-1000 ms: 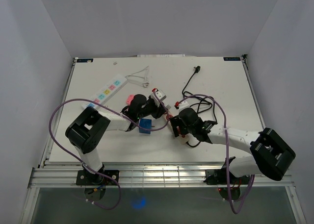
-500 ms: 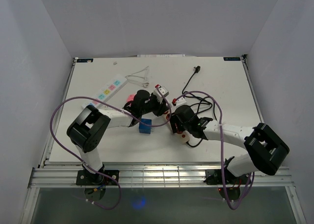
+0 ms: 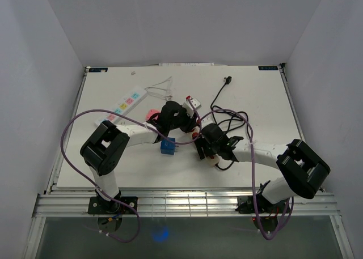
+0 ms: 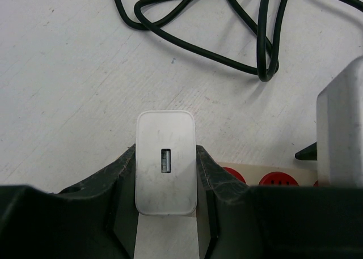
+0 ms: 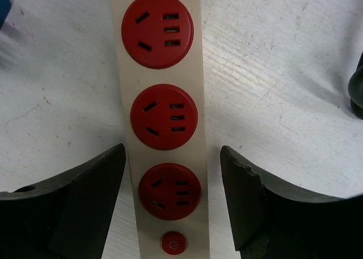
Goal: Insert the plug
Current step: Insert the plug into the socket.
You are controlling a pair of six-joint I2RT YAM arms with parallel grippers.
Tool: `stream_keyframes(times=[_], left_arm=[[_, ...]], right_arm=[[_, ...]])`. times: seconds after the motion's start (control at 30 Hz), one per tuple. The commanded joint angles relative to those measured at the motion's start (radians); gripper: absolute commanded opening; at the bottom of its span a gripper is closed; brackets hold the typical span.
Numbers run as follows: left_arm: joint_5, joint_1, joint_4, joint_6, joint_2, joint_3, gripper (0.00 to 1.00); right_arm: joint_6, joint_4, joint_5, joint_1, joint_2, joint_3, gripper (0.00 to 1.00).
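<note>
**Mid-table, plug poised:** L gripper (image 4: 166, 168) is clamped on a white USB charger (image 4: 166, 131), its dark fingers (image 4: 122, 185) pressed to the two side faces. The USB port faces the wrist cam.

The charger sits over the white table (image 4: 68, 72), just beside a white power strip (image 5: 164, 60) w/ red sockets (image 4: 277, 179). Two of those sockets peek out to the right of the fingers in the L wrist view. The charger's prongs are hidden, so it can't be told whether it touches the strip or sits in a socket.

R gripper (image 5: 173, 157) stands spread apart astride the same strip, gripping nothing. It has one finger (image 5: 91, 196) on each side, level w/ the lowest of three sockets. A round red button (image 5: 173, 245) sits below that socket. A sliver of table shows btwn the strip and the right-hand finger; on the other side, contact can't be judged.

From the top cam, both arms reach in to meet near table centre, wrists close together. A looped black cable (image 4: 266, 75) lies on the table just beyond the charger.

A second strip w/ pastel sockets (image 3: 126, 103) lies well apart at back left. A small blue block (image 3: 167, 147) shows just beside the L forearm.
</note>
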Motion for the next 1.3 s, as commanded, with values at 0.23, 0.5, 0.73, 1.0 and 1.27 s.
stream_keyframes(times=[0.23, 0.5, 0.73, 1.0, 1.27], left_arm=[[-0.067, -0.017, -0.161, 0.028, 0.066, -0.002, 0.00], [-0.043, -0.019, -0.065, 0.022, 0.026, -0.091, 0.00], [-0.039, -0.019, -0.017, 0.019, 0.004, -0.128, 0.00], [-0.024, -0.019, -0.019, 0.019, 0.032, -0.104, 0.00], [-0.028, -0.017, -0.028, 0.019, 0.041, -0.093, 0.00]], right_arm=[[0.002, 0.078, -0.095, -0.036, -0.111, -0.068, 0.67], [0.020, 0.188, -0.222, -0.142, -0.265, -0.148, 0.55], [0.045, 0.228, -0.359, -0.269, -0.268, -0.047, 0.17], [0.056, 0.260, -0.420, -0.294, -0.090, 0.204, 0.08], [0.163, 0.411, -0.607, -0.374, 0.082, 0.220, 0.08]])
